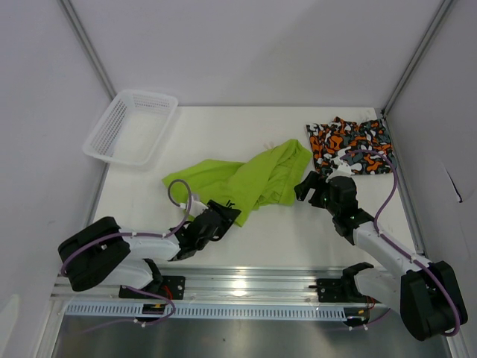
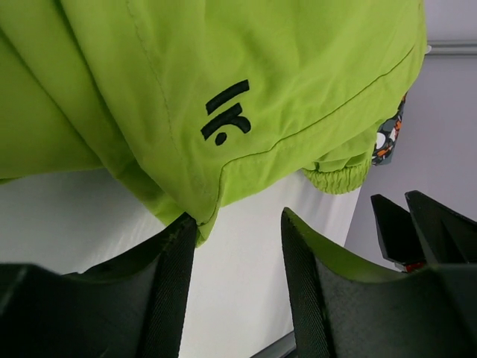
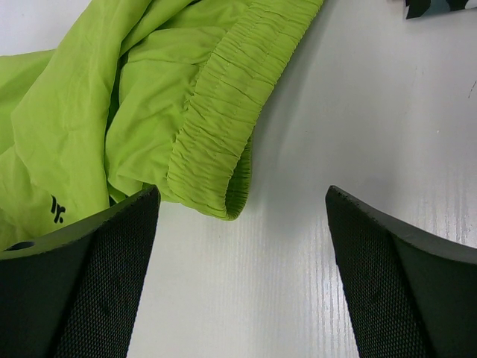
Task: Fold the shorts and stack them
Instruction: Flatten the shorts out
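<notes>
Lime green shorts [image 1: 246, 179] lie crumpled mid-bench [image 1: 283, 231]; camo shorts [image 1: 350, 143] lie at the far right corner. Right gripper [image 3: 242, 192] hangs wide open beside the waistband [image 3: 216, 134]. Left gripper [image 2: 238, 220] is half-narrowed and empty, with the hem corner [image 2: 203, 215] touching one finger rather than sitting between the jaws. Closing may miss it or pinch a single layer.

A robot laboratory cell is shown. On the near side of the left gripper [image 1: 227, 215] and the right gripper [image 1: 307, 188], a metal rail [image 1: 246, 282] is fixed at the edge of a white table [image 1: 291, 239]. Beyond and beside them, plain grey panels [image 1: 253, 52] are held in aluminium posts [image 1: 88, 46].
</notes>
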`<state>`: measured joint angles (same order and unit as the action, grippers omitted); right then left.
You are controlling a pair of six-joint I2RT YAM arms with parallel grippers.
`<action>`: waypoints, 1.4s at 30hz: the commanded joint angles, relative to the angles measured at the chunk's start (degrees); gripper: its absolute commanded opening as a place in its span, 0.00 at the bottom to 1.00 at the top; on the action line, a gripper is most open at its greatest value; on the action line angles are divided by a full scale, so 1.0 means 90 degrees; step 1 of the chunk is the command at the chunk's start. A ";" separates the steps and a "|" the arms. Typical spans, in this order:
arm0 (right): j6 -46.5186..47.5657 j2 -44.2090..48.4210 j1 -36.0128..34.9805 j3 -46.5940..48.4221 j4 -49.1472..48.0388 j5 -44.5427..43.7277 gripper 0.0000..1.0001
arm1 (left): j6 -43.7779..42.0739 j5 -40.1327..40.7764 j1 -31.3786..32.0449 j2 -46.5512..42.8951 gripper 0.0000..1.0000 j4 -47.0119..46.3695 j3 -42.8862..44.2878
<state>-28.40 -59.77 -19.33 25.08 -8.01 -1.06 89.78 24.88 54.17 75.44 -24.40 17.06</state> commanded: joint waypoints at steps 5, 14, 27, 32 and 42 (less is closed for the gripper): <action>0.0099 0.0156 -0.0020 -0.0062 -0.0155 -0.0107 0.93 | -0.0122 0.0282 -0.0023 0.0153 0.44 -0.0980 0.0019; 0.0090 0.0156 -0.0020 -0.0062 -0.0145 -0.0117 0.93 | -0.0239 0.0272 -0.0013 0.0309 0.32 -0.0961 0.0058; 0.0089 0.0186 -0.0020 -0.0072 -0.0135 -0.0126 0.93 | -0.0258 0.0165 -0.0013 0.1031 0.27 -0.0998 0.0175; 0.0070 0.0205 0.0000 -0.0062 -0.0116 -0.0136 0.93 | -0.0560 0.0321 -0.0062 0.0974 0.00 -0.1136 0.0233; 0.0011 0.0176 0.0195 -0.0023 -0.0018 -0.0136 0.93 | -0.2268 -0.0041 -0.1173 -0.2440 0.00 0.2180 0.0661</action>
<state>-28.42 -59.00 -18.15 25.06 -7.49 -1.28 77.43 23.46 46.83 63.94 -17.28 18.72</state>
